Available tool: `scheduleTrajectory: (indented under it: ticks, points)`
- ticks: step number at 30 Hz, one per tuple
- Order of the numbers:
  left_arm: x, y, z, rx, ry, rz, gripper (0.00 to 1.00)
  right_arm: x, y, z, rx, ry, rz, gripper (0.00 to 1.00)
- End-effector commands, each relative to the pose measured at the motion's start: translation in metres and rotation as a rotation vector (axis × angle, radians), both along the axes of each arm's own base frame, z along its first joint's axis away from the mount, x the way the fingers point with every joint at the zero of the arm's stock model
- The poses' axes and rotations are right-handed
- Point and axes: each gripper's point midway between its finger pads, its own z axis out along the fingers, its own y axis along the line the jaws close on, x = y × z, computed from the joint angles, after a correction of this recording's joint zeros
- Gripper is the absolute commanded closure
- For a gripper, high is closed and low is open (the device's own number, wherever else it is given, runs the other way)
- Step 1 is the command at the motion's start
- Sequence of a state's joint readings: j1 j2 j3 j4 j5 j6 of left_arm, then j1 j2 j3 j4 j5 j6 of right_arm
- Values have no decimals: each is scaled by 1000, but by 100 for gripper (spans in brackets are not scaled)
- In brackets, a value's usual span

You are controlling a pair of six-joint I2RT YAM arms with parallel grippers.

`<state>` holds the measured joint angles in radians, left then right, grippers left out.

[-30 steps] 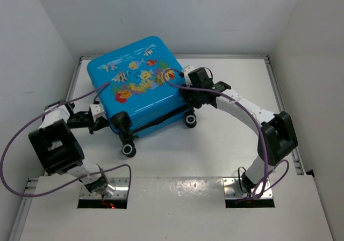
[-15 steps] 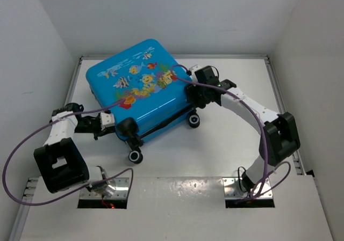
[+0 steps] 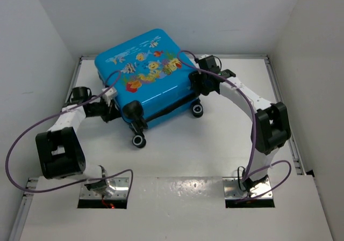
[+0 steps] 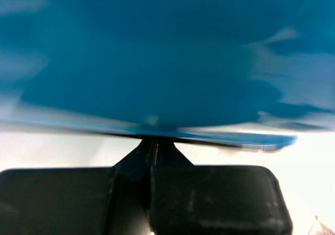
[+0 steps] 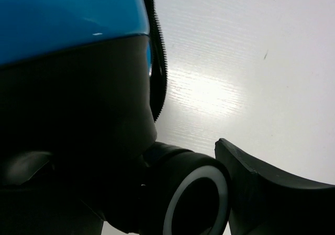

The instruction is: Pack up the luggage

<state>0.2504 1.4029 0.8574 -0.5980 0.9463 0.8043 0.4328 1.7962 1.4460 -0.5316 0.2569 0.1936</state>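
Nearest the arm bases, the white table (image 3: 226,150) is lying bare, and the first part of the luggage (image 3: 148,74) to meet the eye is its near wheel (image 3: 139,141), which is hanging just off the shell's corner. The case is sitting toward the back left of the table, closed but unzipped with its fish print facing up, and it looks tipped.

The left gripper (image 3: 110,97) is pressing in at the case's left edge. In the wrist view its fingers (image 4: 209,198) are lying flat against each other, so the jaws are closed. Their tip is meeting the dark seam under the blue shell, and I cannot tell whether anything thin is pinched there.

The right gripper (image 3: 194,84) is working at the right edge beside the far wheel (image 3: 198,110). One finger (image 5: 272,193) is showing just beside that wheel, while the other is lost in the dark wheel housing, so I cannot tell whether those jaws are clamping or standing apart.

My reading is that the arms are steadying or turning the case to reach its zipper. Doing this well is going to mean moving both arms together, since the glossy shell is likely slippery and the wheels are apt to roll. The right arm should be bracing while the left is working along the seam.
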Motion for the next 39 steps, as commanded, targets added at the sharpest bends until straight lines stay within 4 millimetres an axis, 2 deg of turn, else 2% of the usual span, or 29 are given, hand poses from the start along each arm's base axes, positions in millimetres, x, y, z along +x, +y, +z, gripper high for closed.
scheduleTrajectory:
  ticks: [1,2,3,4,6,8,9,10,11,12,13,14,15,16,17,20,23,26,27,30,31,33,34,35,36,37,38,39]
  points:
    - [103,4,88,-109,-350,81,100,10,34,20,133,-64,-2,100]
    - [115,12,90,-105,-358,106,100,6,35,16,132,-50,6,100]
    - [124,13,79,-125,-309,120,100,4,35,14,132,-43,14,100]
    - [136,16,90,-120,-337,117,100,2,37,13,142,-36,18,100]
    - [147,15,89,-106,-347,109,100,-1,40,11,158,-19,25,100]
    - [144,10,88,-112,-363,55,100,-1,45,12,182,-5,41,100]
    - [134,6,82,-124,-317,27,100,-1,48,14,192,-7,36,100]
    - [126,4,75,-92,-342,-35,100,-1,49,13,197,-1,30,100]
    - [98,-8,70,-136,-261,-91,100,2,50,12,206,-1,9,100]
    - [83,-13,68,-141,-243,-132,100,0,50,11,209,10,0,100]
    - [49,-24,62,-134,-228,-223,100,2,48,11,213,10,-27,100]
    - [48,-24,65,-89,-318,-268,100,1,46,7,201,22,-33,100]
    - [21,-33,60,-83,-300,-339,100,2,46,8,210,24,-52,100]
    - [7,-37,57,-73,-292,-374,100,3,47,7,207,20,-61,100]
    - [-17,-44,58,-80,-273,-424,100,6,46,8,215,18,-84,100]
    - [-50,-56,56,-121,-191,-479,100,10,50,10,224,25,-103,100]
    - [-61,-61,55,-133,-213,-511,100,13,58,6,240,38,-109,100]
    - [-53,-61,58,-134,-213,-452,100,15,66,5,246,38,-77,100]
    - [-40,-60,60,-127,-261,-440,100,14,69,6,247,36,-58,100]
    - [-32,-74,69,-143,-249,-430,100,20,74,17,270,8,-18,86]
    - [-23,-78,76,-144,-269,-427,100,27,74,29,284,-26,-17,58]
    - [-12,-86,78,-134,-293,-441,100,35,68,45,267,-62,17,33]
    - [-10,-87,74,-147,-261,-425,93,40,66,61,273,-96,19,25]
    - [-6,-90,77,-149,-267,-435,79,41,58,85,282,-144,15,17]
    - [-2,-90,79,-150,-271,-429,64,44,50,96,290,-162,12,17]
    - [3,-93,78,-152,-279,-432,55,43,36,116,299,-194,-1,20]
    - [5,-93,79,-158,-269,-421,19,42,25,125,316,-207,-11,26]
    - [9,-93,80,-156,-278,-421,13,30,18,158,354,-267,-1,46]
